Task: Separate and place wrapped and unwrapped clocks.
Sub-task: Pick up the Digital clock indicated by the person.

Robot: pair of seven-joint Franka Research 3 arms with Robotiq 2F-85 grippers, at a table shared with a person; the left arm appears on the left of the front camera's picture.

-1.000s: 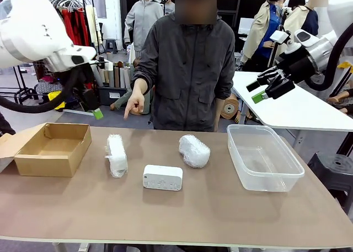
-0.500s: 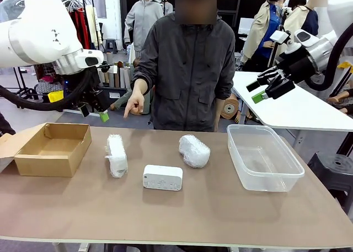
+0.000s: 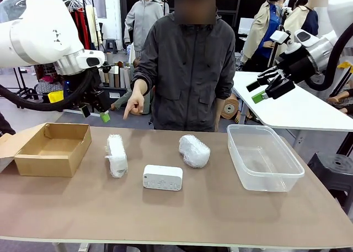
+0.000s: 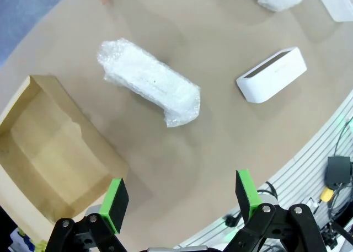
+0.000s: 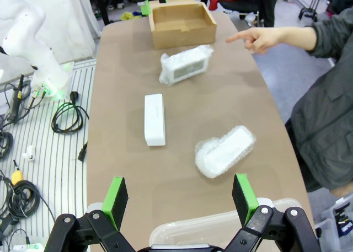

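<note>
Two bubble-wrapped clocks lie on the brown table, one left of centre (image 3: 116, 155) and one right of centre (image 3: 193, 150). Between them, nearer the front, the bare white clock (image 3: 162, 177) stands. My left gripper (image 3: 95, 114) hangs open in the air behind the table's left part; in the left wrist view it (image 4: 182, 199) looks down on the left wrapped clock (image 4: 149, 81) and the bare clock (image 4: 272, 74). High at the right, my right gripper (image 3: 255, 91) is open and holds nothing; ahead of it (image 5: 180, 199) lie the bare clock (image 5: 154, 119) and the right wrapped clock (image 5: 225, 150).
An open brown cardboard box (image 3: 44, 166) sits at the table's left end, a clear plastic tub (image 3: 237, 153) at the right end. A person stands at the far side, one hand (image 3: 134, 103) pointing down toward the left wrapped clock.
My left arm has swung right and a little lower, bringing its gripper closer to the table's far left edge. The right arm, the clocks and the person's hand have stayed put.
</note>
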